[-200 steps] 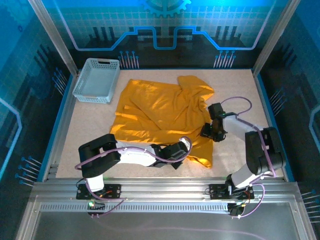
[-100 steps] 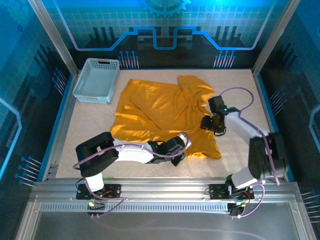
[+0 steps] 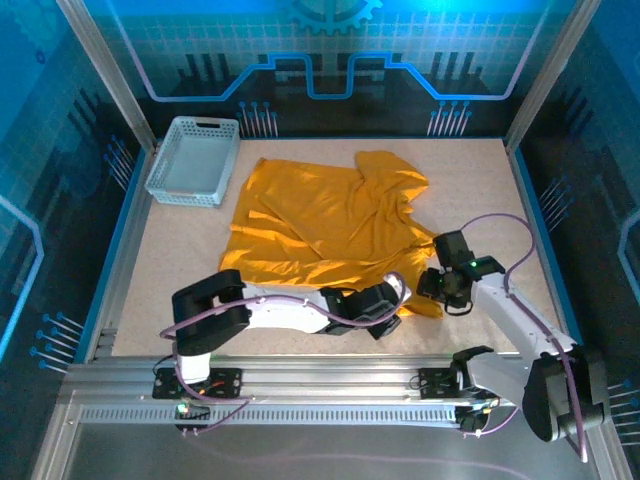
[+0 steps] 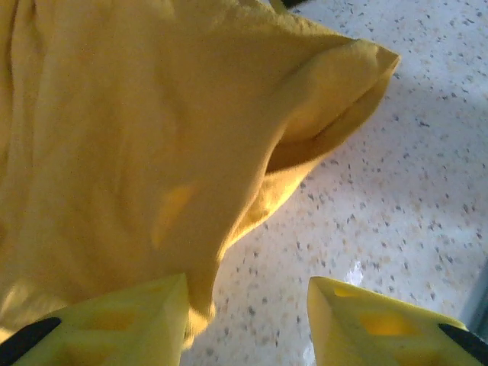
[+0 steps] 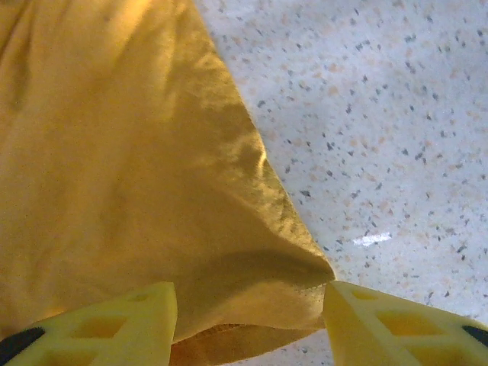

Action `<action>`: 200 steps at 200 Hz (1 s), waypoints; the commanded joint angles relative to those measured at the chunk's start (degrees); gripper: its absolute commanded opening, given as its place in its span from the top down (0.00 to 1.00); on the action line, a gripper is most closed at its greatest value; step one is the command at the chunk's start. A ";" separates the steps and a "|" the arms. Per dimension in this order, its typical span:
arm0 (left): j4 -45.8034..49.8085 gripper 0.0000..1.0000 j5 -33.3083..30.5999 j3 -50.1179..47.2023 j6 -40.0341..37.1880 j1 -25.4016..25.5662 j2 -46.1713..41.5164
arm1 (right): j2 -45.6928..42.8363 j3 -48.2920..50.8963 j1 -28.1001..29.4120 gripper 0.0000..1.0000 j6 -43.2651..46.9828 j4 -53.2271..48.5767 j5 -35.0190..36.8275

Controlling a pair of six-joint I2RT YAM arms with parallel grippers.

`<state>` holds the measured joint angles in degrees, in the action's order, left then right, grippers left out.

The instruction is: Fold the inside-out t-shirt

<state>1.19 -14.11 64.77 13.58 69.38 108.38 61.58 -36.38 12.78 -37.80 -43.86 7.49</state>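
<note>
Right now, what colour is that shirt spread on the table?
The t-shirt is plain mustard yellow, no print showing; the top external view shows it best.

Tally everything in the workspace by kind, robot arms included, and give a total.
Yellow t-shirt: 1
Light blue lattice basket: 1
Robot arms: 2 (left arm, right arm)
Total: 4
</note>
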 commanded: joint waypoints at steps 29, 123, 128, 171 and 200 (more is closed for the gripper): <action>6.55 0.63 -4.52 4.35 0.74 -0.19 5.43 | -0.54 3.96 -0.63 0.44 -5.16 -0.90 0.45; 3.30 0.90 -5.71 0.97 0.57 -1.32 3.74 | 3.72 6.59 -0.20 0.66 -4.92 3.66 -1.15; 3.17 0.91 -5.69 0.82 0.57 -1.35 3.42 | 3.31 6.42 -0.21 0.69 -4.84 3.40 -0.94; -0.17 1.00 -2.20 -2.38 0.42 -1.57 -1.72 | -0.47 3.59 -0.29 0.92 -3.24 -0.21 2.97; -3.58 1.00 3.72 -5.65 -0.14 -1.66 -5.85 | -1.14 1.40 -0.38 0.97 -2.24 -1.34 4.52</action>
<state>1.34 -16.08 61.76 13.58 68.10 107.53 61.32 -32.29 12.69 -40.88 -42.52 8.75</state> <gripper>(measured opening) 0.060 0.067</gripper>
